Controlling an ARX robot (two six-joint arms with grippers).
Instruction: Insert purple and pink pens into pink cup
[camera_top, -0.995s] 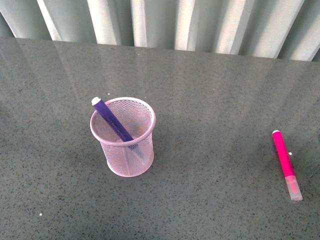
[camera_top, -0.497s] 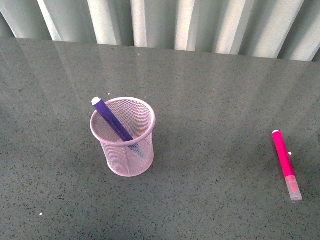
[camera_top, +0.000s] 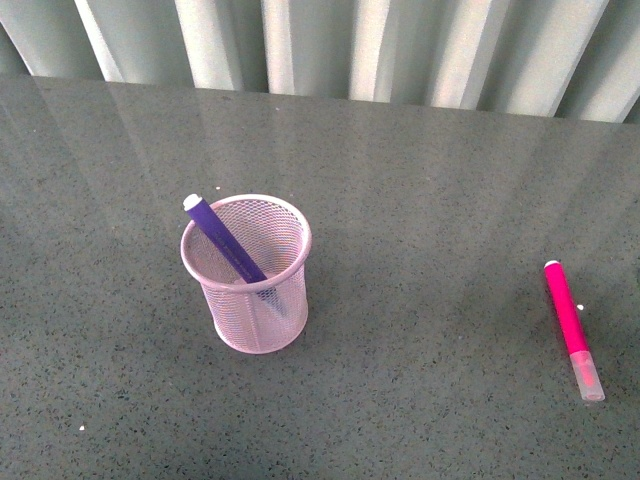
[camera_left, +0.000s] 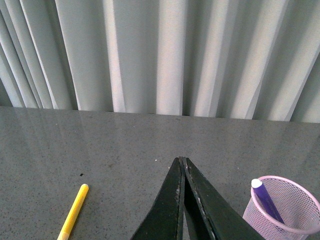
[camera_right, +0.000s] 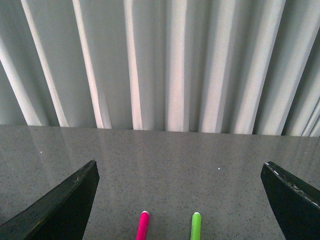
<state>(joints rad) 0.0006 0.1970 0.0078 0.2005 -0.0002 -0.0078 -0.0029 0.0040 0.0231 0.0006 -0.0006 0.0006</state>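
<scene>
Pink pen (camera_top: 572, 328): where is it, and is it within reach?

It lies flat on the grey table (camera_top: 420, 420), nearest of all and off to the right. Its translucent cap points toward the robot, and it is well apart from the cup. The right gripper (camera_right: 180, 165) is on the robot's side of it, jaws spread wide with nothing between them. That arm's wrist view shows the pen's far end just beside a green pen (camera_right: 195, 226).

How will it handle?

Light and stiff, I'd judge. The smooth round plastic barrel could roll on the table or slip between the pads. I'd take it across the solid pink barrel near its middle, not by the cap, which might pull off. The green neighbour is close enough to get nudged.

And the cup?

The pink cup (camera_top: 250, 300) stands upright further out, left of centre. It is wire mesh and probably light, so a knock on the rim could tip or shove it. The purple pen (camera_top: 225, 240) is already inside, leaning with its white end above the far-left rim. The right side of the mouth looks free.

The other arm?

The left gripper (camera_left: 181, 162) is clenched, fingers pressed together and empty. In its wrist view the cup is to one side and a yellow pen (camera_left: 72, 212) to the other. Farthest back, a pale pleated curtain (camera_top: 320, 45) hangs behind the table's far edge.
</scene>
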